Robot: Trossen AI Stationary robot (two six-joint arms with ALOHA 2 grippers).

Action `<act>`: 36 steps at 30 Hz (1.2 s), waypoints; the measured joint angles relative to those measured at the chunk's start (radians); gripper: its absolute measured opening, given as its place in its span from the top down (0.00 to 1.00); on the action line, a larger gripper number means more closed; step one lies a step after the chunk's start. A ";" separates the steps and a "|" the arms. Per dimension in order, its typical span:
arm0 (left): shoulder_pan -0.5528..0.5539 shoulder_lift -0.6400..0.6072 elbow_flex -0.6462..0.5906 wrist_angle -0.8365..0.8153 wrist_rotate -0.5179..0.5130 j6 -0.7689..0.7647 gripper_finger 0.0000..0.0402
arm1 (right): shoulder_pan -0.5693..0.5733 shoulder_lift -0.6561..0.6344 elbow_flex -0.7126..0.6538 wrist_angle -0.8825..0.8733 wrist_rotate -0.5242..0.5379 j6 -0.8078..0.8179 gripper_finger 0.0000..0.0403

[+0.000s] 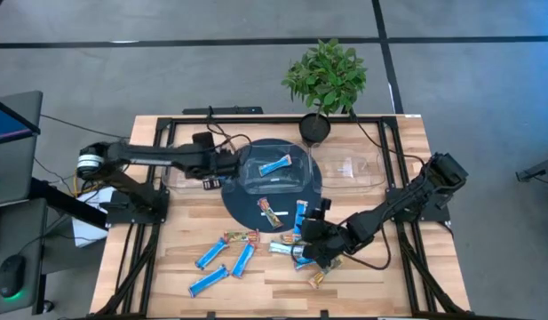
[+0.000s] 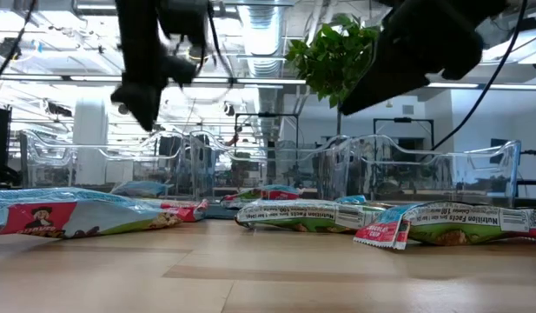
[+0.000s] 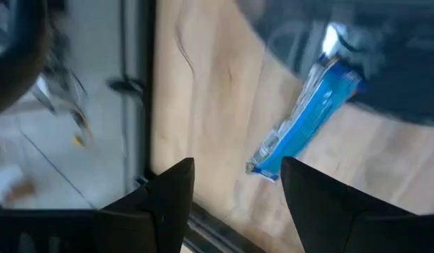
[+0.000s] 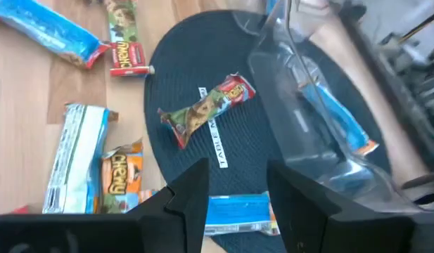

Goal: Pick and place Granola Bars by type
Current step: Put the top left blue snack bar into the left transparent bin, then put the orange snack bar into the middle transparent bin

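Observation:
Granola bars lie scattered on the near half of the wooden table: several blue ones [image 1: 211, 255] and a few tan ones [image 1: 241, 236]. A tan and green bar [image 4: 206, 109] and a blue bar [image 4: 238, 214] lie on a dark round mat [image 1: 247, 209]. One blue bar [image 1: 275, 164] lies in a clear bin [image 1: 256, 182]. My left gripper [image 1: 231, 164] is open beside that bin, and another blue bar, in a clear bin to the left, shows ahead of its fingers. My right gripper [image 4: 238, 176] is open above the bars at the mat's near right edge [image 1: 309, 240].
A third clear bin [image 1: 349, 169] stands to the right of the first. A potted plant [image 1: 325, 80] stands at the far edge. Cables run along the table frame. More bars [image 1: 316, 277] lie under and near the right gripper. Bare wood lies toward the near right corner.

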 joint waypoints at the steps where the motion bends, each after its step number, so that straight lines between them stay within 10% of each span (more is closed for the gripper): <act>1: -0.034 -0.025 0.009 -0.009 -0.017 -0.006 0.48 | -0.010 0.000 -0.006 0.006 -0.017 0.001 0.66; 9: -0.322 -0.246 0.007 0.069 0.063 -0.131 0.48 | -0.059 0.000 -0.061 0.056 -0.132 -0.001 0.66; 20: -0.692 -0.343 -0.307 0.505 -0.195 -0.190 0.48 | -0.041 0.000 -0.084 0.055 -0.271 0.014 0.66; 27: -0.775 -0.343 -0.532 0.925 -0.229 -0.007 0.48 | -0.009 0.000 -0.084 0.083 -0.353 0.058 0.66; 36: -0.773 -0.351 -0.560 0.997 -0.263 0.141 0.48 | -0.018 0.001 -0.084 0.149 -0.392 0.058 0.66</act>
